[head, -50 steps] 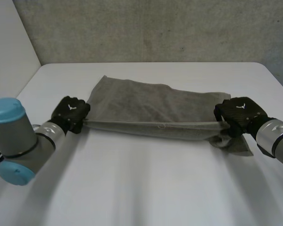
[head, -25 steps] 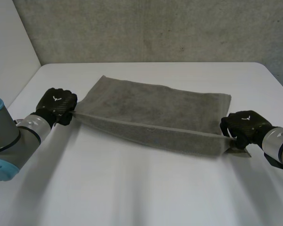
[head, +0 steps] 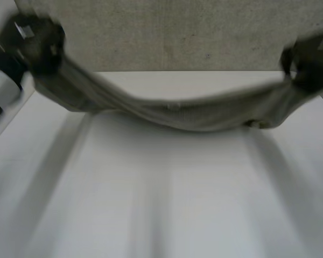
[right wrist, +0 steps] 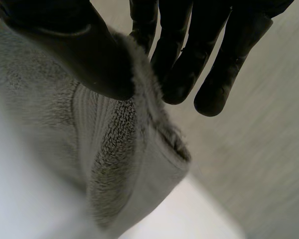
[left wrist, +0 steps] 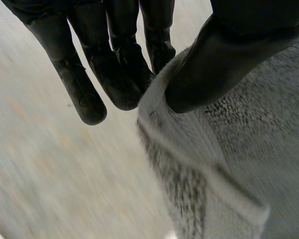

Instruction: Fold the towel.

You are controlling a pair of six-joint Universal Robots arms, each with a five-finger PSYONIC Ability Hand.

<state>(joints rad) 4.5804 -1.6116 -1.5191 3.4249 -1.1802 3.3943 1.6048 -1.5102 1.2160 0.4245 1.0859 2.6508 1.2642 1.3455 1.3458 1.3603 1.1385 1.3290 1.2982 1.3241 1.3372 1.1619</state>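
The left hand [head: 35,45] and right hand [head: 309,64] have swung up high. The towel [head: 177,110] has left the counter [head: 167,204], sagging between them.

White table [head: 161,204]; grey wall [head: 167,32] behind.

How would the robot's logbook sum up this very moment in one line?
towel: strung in the air, middle sagging | left hand: pinches one end | right hand: pinches other end | fold: not yet made
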